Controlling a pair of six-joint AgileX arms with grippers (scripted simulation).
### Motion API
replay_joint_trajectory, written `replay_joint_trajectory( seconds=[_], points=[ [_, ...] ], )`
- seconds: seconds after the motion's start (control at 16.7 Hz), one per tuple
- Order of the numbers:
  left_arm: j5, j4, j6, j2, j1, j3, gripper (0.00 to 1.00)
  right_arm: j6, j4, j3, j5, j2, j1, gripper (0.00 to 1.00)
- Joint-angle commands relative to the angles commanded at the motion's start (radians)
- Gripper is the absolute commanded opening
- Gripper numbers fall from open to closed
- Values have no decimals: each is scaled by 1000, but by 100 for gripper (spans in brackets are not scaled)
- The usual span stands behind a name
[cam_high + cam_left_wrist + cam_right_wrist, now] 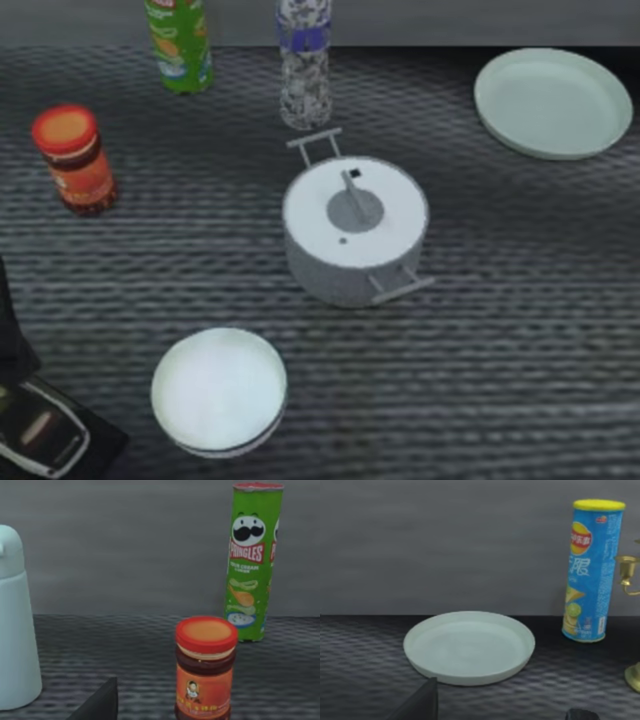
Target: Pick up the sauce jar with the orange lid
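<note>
Sauce jar with the orange lid [74,160] stood upright at table's left, near the green Pringles can [180,42]; left gripper [35,430] low at left edge, finger state indiscernible; best approach level, gripping below the lid.

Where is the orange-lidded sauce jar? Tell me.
In the top view the sauce jar stands upright on the table's left side, nearer the camera than the green can, untouched by either hand.
</note>
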Motion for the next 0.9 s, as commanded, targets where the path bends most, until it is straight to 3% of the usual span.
replay_joint_trajectory(
  seconds=[0.42,0.9],
  points=[
    [10,-132,29,148,-14,114,100,0,0,0,0,0,0,100],
    [48,-615,161,784,-69,704,100,0,0,0,0,0,0,100]
  ],
)
